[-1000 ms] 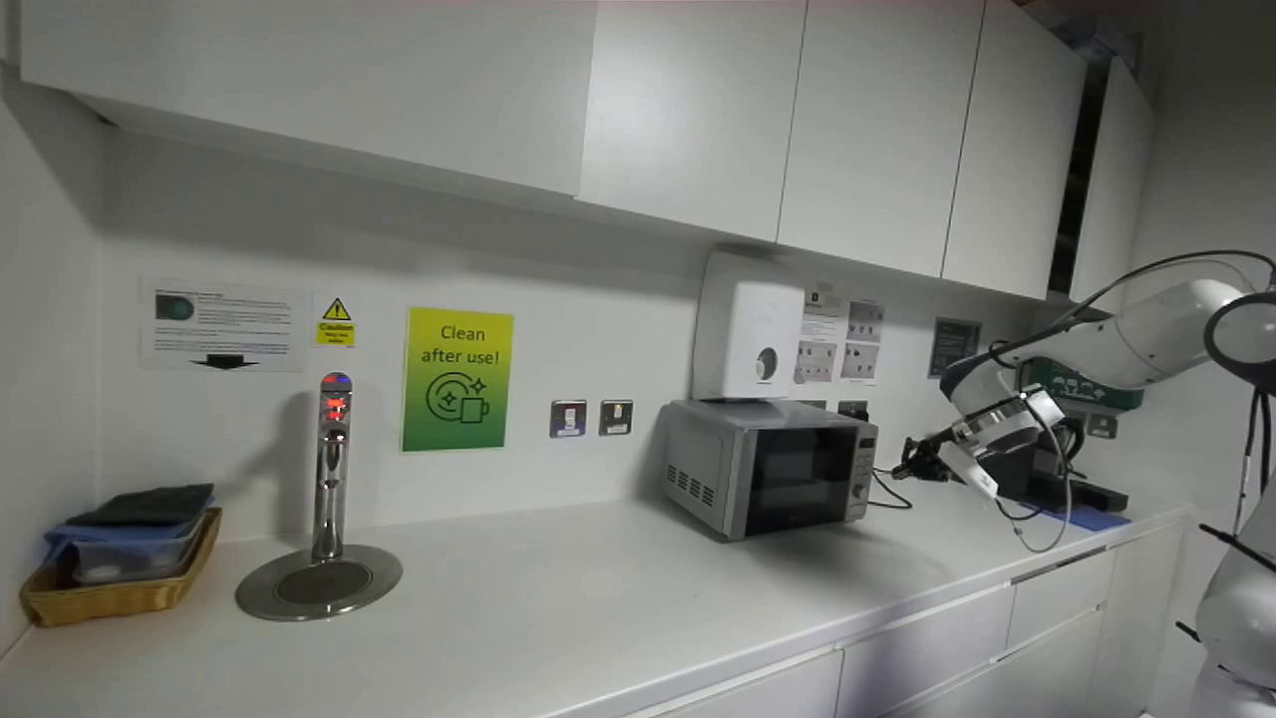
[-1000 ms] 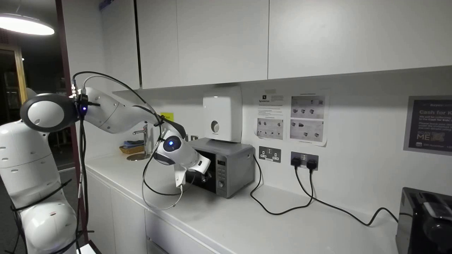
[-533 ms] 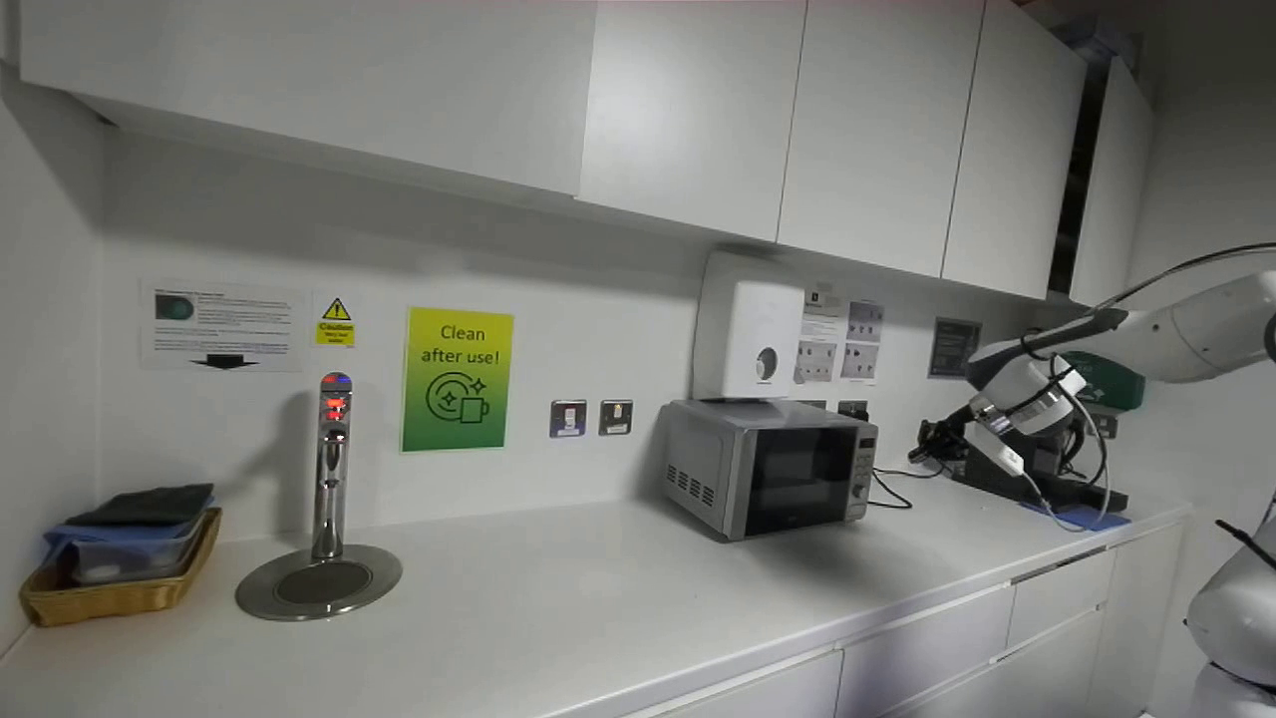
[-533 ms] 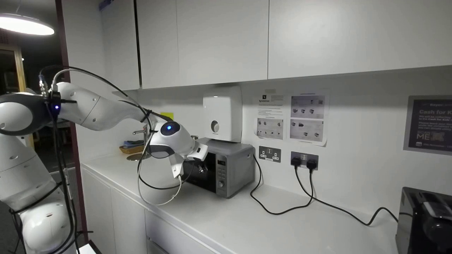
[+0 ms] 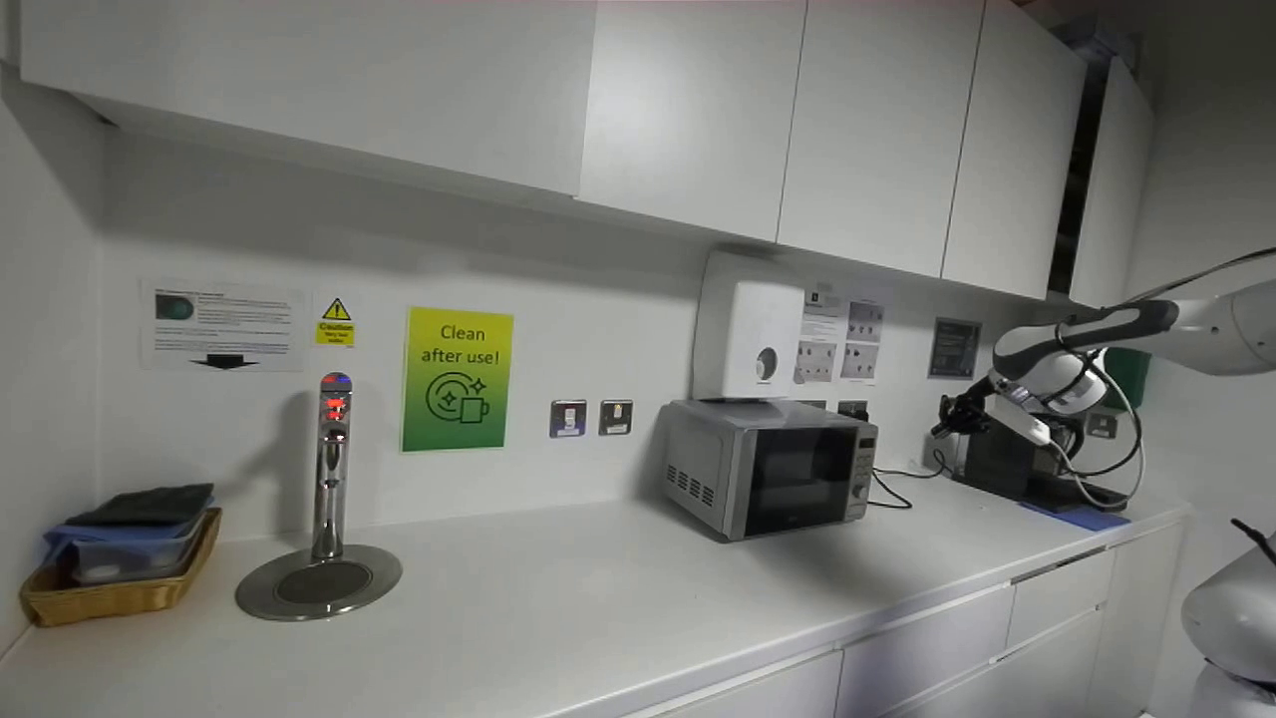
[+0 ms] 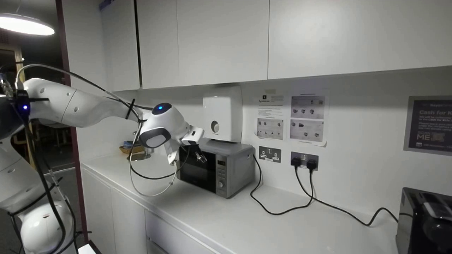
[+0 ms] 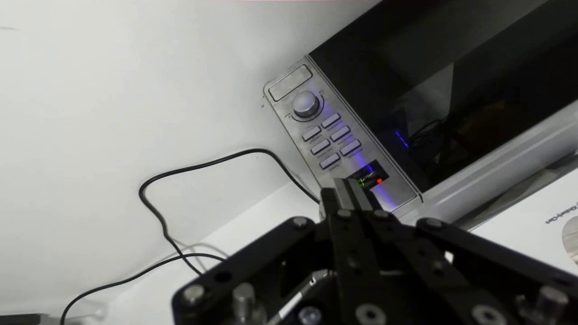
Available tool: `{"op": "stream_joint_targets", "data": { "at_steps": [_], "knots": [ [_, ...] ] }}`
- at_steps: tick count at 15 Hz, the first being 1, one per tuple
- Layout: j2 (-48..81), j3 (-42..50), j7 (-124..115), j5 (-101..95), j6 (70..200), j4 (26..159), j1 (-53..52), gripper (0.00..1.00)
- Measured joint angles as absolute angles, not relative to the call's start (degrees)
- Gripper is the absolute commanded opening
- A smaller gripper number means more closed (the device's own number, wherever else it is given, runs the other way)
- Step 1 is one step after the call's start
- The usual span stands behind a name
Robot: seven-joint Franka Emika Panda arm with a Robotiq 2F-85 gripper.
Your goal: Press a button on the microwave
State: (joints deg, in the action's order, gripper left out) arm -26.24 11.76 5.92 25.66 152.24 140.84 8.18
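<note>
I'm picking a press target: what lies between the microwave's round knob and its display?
In the wrist view, six small buttons in two rows of three lie between the knob and the display on the microwave.

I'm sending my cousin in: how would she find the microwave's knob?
On the counter, below the white box, sits the microwave. Beside its dark door runs the control strip. Under the oblong buttons is the knob, the only round control there.
</note>
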Motion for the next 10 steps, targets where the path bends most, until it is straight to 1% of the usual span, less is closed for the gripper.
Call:
{"op": "stream_joint_targets", "data": {
  "at_steps": [4, 10],
  "knots": [
    [-28.1, 10.9, -2.3, 15.8, 149.4, 140.8, 11.4, 0.00],
    [-31.2, 10.9, -4.6, 9.9, 139.9, 140.1, 13.9, 0.00]
  ]
}}
